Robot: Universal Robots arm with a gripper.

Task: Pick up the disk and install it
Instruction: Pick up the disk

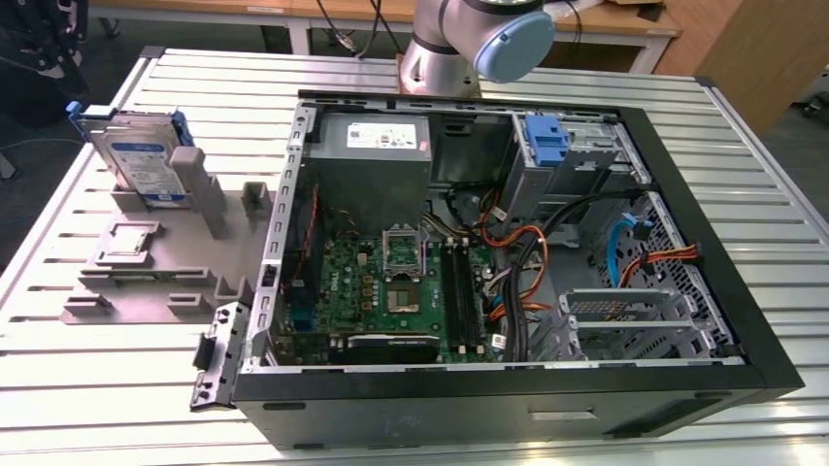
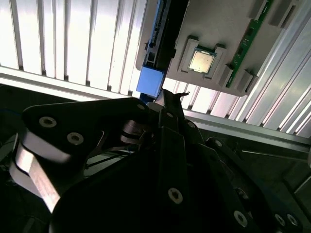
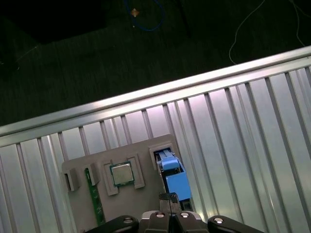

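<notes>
The disk (image 1: 140, 155) stands upright in a slot at the far end of a grey holder (image 1: 155, 291), on the exterior view's left, its blue-and-white label facing the camera and blue rails on its edges. Both wrist views look down on it edge-on, with the disk's blue rail end (image 3: 175, 177) (image 2: 149, 80) uppermost. My gripper (image 3: 168, 196) (image 2: 172, 97) hangs close to the disk, apart from it. Its fingers are shut together with nothing between them.
The holder also carries a square processor chip (image 3: 121, 174) (image 2: 202, 60) and a green memory stick (image 3: 95, 199). An open black computer case (image 1: 764, 320) lies on the slatted metal table (image 1: 78, 379), with a blue latch (image 1: 550, 146) at its drive bay. The table edge (image 3: 146, 94) runs close to the holder.
</notes>
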